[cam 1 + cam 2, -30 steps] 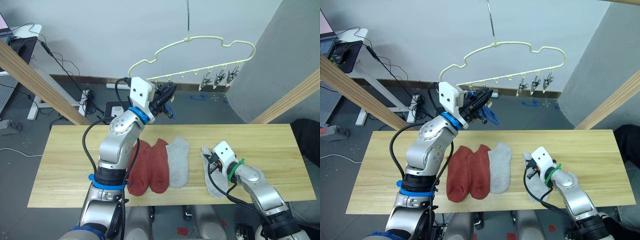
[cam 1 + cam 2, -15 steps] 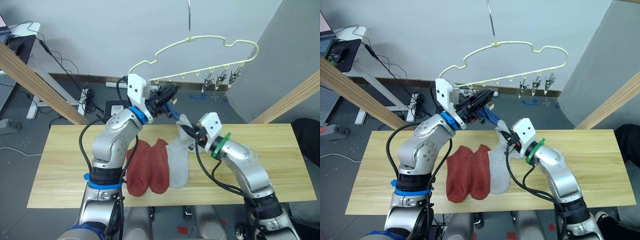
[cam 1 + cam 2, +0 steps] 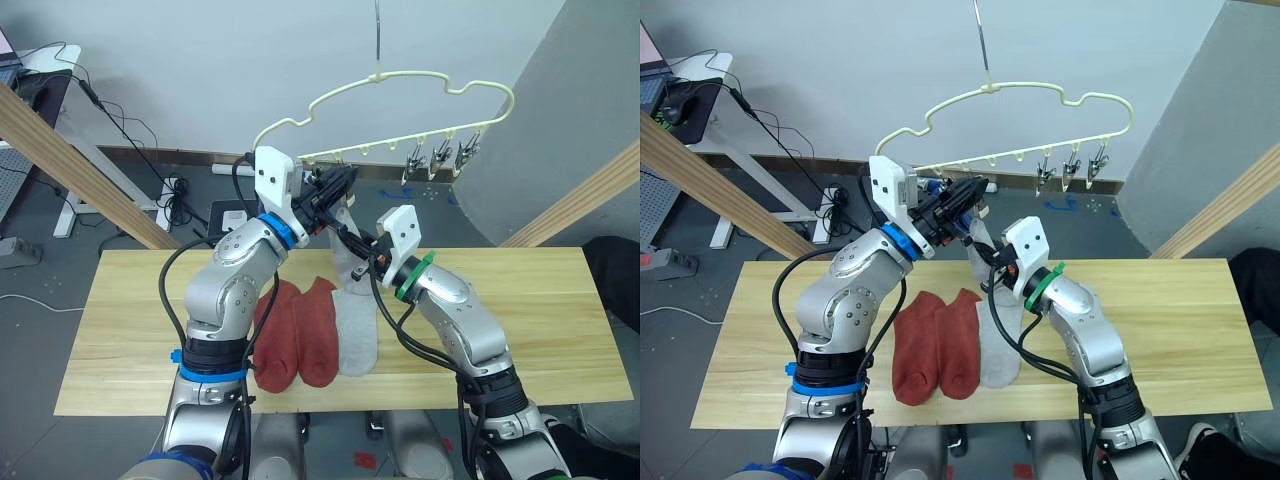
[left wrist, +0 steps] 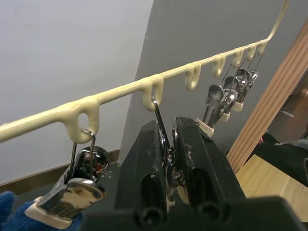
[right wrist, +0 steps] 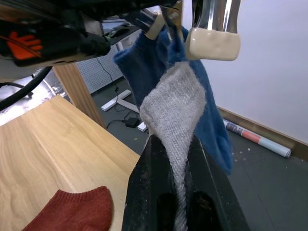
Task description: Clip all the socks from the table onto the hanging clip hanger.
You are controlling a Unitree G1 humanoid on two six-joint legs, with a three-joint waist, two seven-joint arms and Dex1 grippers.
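The cream clip hanger hangs above the table's far edge, with free metal clips at its right end. My left gripper is raised to the hanger's bar and is shut on one clip. A blue sock hangs from the neighbouring clip. Just under the left gripper, my right gripper is shut on a light grey sock and holds its edge up beside a clip. Two rust red socks and another grey sock lie side by side on the table.
Thick wooden poles slant past the table at the left and at the right. Cables and a power strip lie on the floor behind. A white desk stands at the far left.
My right gripper has lifted the grey sock from the table's right part and carried it up and left to the clip by my left gripper. The left gripper stayed at the hanger.
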